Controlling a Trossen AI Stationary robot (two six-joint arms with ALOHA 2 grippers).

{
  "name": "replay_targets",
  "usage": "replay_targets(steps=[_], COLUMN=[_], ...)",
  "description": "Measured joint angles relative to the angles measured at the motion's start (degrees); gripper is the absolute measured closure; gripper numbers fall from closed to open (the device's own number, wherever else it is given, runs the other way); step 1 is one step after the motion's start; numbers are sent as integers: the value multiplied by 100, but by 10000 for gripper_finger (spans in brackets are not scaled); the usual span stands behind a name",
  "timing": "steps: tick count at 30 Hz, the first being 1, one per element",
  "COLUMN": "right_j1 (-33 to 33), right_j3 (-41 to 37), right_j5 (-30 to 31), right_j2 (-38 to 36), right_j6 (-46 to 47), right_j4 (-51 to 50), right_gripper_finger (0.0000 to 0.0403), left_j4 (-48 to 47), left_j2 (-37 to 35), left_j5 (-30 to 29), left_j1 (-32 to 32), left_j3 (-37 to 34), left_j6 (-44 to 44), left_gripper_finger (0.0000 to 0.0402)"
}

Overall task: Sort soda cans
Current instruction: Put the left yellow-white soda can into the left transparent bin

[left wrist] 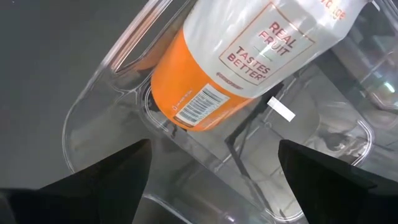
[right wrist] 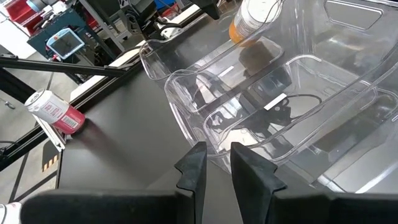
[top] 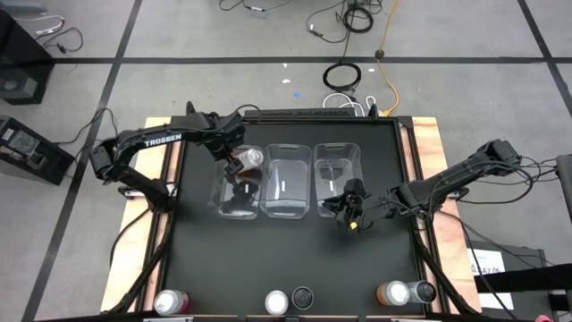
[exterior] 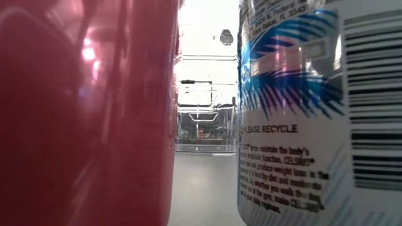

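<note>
An orange-and-white soda can (left wrist: 242, 62) sits tilted inside the left clear bin (top: 239, 179), its orange lower end (left wrist: 186, 106) down near the bin's floor. My left gripper (left wrist: 214, 149) hangs open above it, pointing down, fingers clear of the can. My right gripper (right wrist: 214, 165) hovers beside the right bin (top: 337, 179), its fingers close together with nothing between them. Several more cans stand along the near edge: pink (top: 170, 302), white (top: 277, 302), dark (top: 302, 297), orange (top: 393, 292) and dark (top: 422, 291).
The middle bin (top: 288, 182) stands between the other two. In the low view the pink can (exterior: 88, 113) and the white can (exterior: 320, 113) fill the sides. Cables lie on the floor beyond the far edge. Open black tabletop (top: 286, 255) spans the bins and the near cans.
</note>
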Motion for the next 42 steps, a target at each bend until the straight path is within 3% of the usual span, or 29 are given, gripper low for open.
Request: replay_targets(steps=[21,31,42], right_j1=[1,0,1], right_j3=[0,0,0], right_j5=[0,0,0], right_j2=[0,0,-2], right_j6=[0,-4,-87], right_j4=[-2,-2,-4], right_gripper_finger=[337,337,337], left_j4=[-9,-49,313], left_j2=[0,-200,-236], left_j5=[-3,-3,253], left_j1=[0,0,-192], left_j3=[-1,459,493], left_j6=[12,12,9], left_gripper_finger=[46,65,65])
